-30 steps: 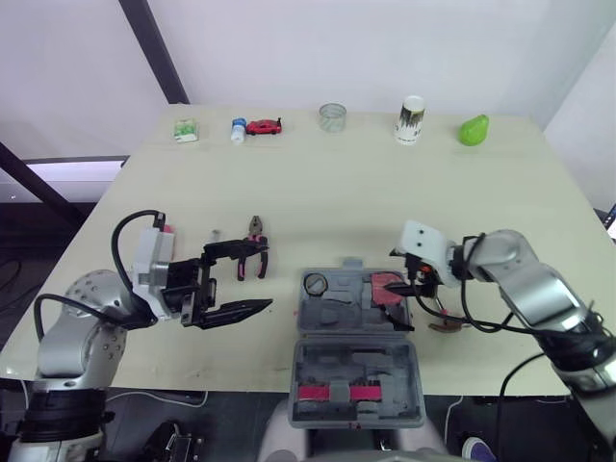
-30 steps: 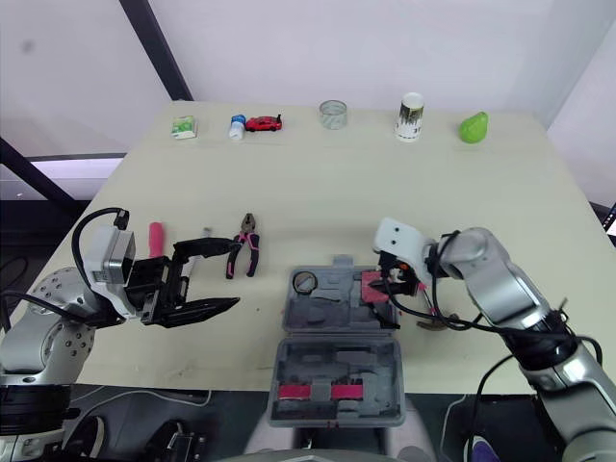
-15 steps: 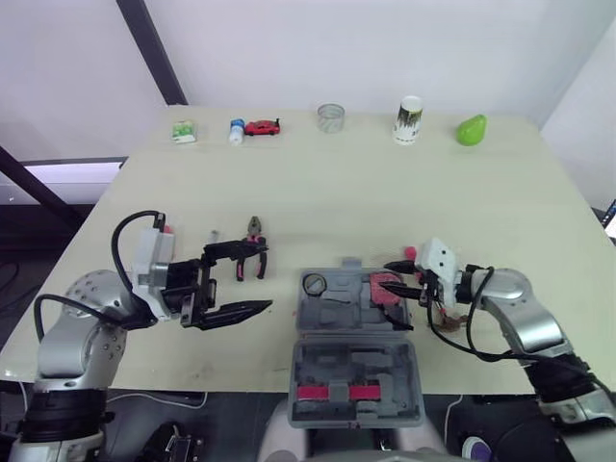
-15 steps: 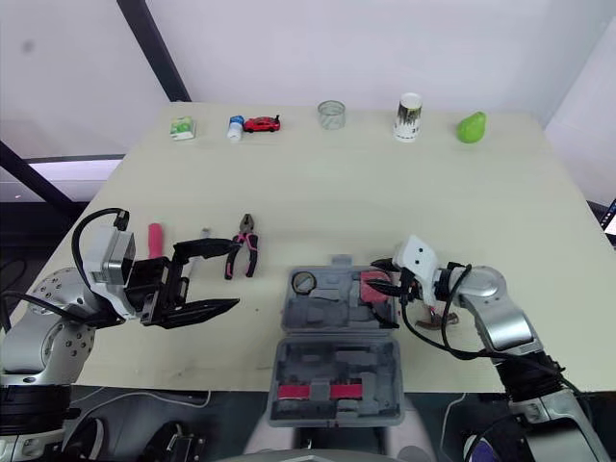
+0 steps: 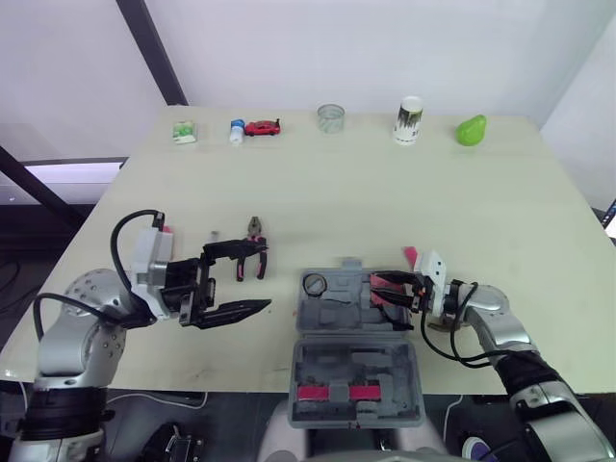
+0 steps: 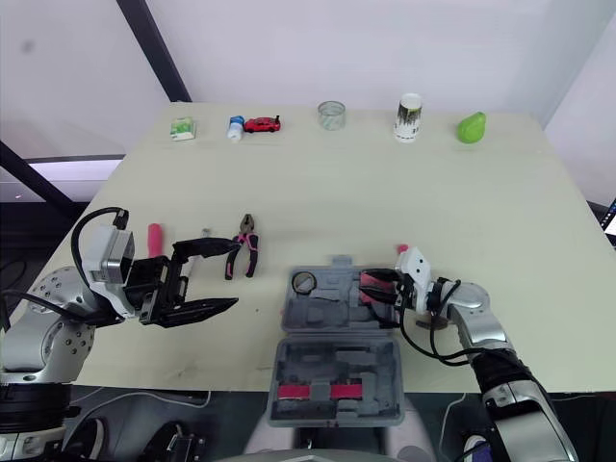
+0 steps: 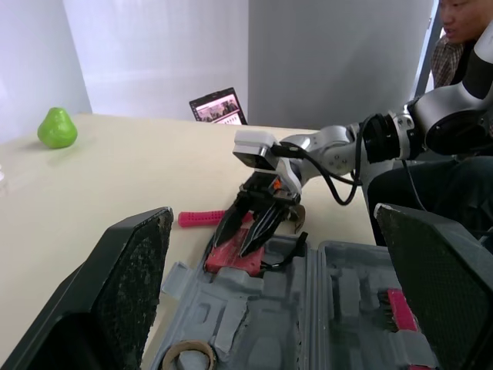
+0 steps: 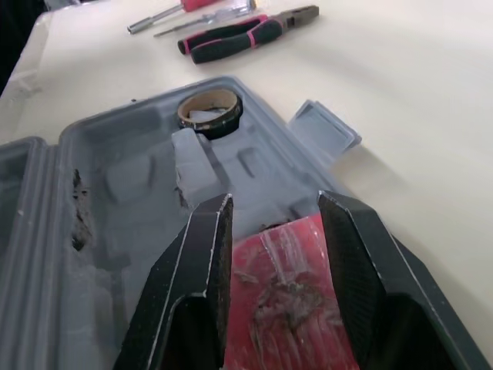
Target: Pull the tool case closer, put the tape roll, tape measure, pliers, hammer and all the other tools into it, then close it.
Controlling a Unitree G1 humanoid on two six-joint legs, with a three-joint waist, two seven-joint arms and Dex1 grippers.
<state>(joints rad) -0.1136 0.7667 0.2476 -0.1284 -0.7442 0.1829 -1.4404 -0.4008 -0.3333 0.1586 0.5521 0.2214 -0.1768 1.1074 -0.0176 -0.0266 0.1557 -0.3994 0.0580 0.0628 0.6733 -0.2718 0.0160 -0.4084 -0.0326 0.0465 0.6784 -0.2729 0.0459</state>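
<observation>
Hovering over the right half of the open grey tool case (image 5: 339, 310), my right claw (image 5: 380, 288) has its two black fingers partly closed and pinches nothing. The red tape measure (image 8: 285, 308) lies in the case directly beneath them, and its scuffed top face carries nothing I can read. The case sits at the near edge of the table (image 5: 318, 192), with its lid (image 5: 356, 377) folded down toward me and pink strips showing inside it. The tape roll (image 5: 315, 284) rests in the left rear pocket.

My left claw (image 5: 236, 281) hangs over bare table just left of the case, fingers wide open and empty. The pliers (image 5: 254, 258), with black and pink grips, lie just beyond it, and a thin screwdriver (image 5: 214, 236) lies to their left. The pink-handled hammer (image 7: 202, 218) lies on the table at the case's right side, running under my right wrist.

Along the far edge stand a small green and white box (image 5: 185, 130), a blue-capped bottle (image 5: 237, 130), a red toy car (image 5: 264, 127), a clear cup (image 5: 331, 117), a paper cup (image 5: 410, 120) whose dark print is too small to read, and a green pear (image 5: 472, 129). A laptop (image 7: 218, 106) off the table's right side shows a lit screen I cannot read
</observation>
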